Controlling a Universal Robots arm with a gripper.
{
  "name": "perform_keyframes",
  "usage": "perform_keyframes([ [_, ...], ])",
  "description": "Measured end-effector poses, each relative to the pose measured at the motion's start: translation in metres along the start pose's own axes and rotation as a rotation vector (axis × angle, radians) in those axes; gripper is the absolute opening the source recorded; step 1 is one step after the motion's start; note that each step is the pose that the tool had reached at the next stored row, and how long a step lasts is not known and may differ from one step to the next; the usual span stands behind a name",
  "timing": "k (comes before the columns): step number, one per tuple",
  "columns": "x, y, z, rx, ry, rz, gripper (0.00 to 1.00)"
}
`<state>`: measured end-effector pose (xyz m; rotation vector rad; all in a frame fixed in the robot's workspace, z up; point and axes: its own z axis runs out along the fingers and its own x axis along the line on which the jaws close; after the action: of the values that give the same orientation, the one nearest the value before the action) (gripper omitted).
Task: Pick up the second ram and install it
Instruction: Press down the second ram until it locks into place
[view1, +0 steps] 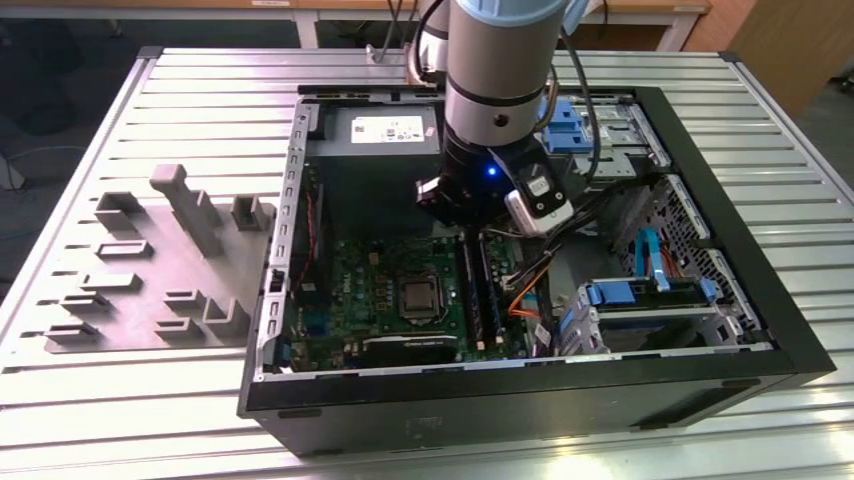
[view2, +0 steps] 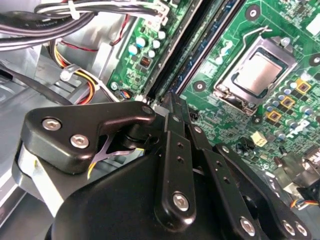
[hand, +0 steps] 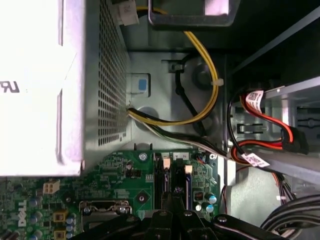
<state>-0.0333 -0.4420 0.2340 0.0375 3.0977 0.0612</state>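
Reaching straight down into the case (view1: 787, 350), jaws closed above the second ram (view2: 200, 52).

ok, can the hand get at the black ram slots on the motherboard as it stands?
Probably yes. The hand hangs right over the ram slots, the case is open on that side, and the cable bundles lie beside the slots, not across them.

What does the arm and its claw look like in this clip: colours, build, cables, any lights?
The arm is a thick silver-grey tube with a pale blue cap and black cables running down it. Its wrist is black with a small blue light, and a silver-and-black camera unit hangs at its side. The claw is matte black, built of flat linkage bars joined by silver screws.
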Motion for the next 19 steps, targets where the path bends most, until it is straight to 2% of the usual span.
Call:
perform_keyframes([
  [6,0.0002,0.0011,0.0047,-0.0018,0.0,0.0,0.11],
  [19,0.0016,0.0028,0.0098,-0.0018,0.0001,0.0,0.11],
])
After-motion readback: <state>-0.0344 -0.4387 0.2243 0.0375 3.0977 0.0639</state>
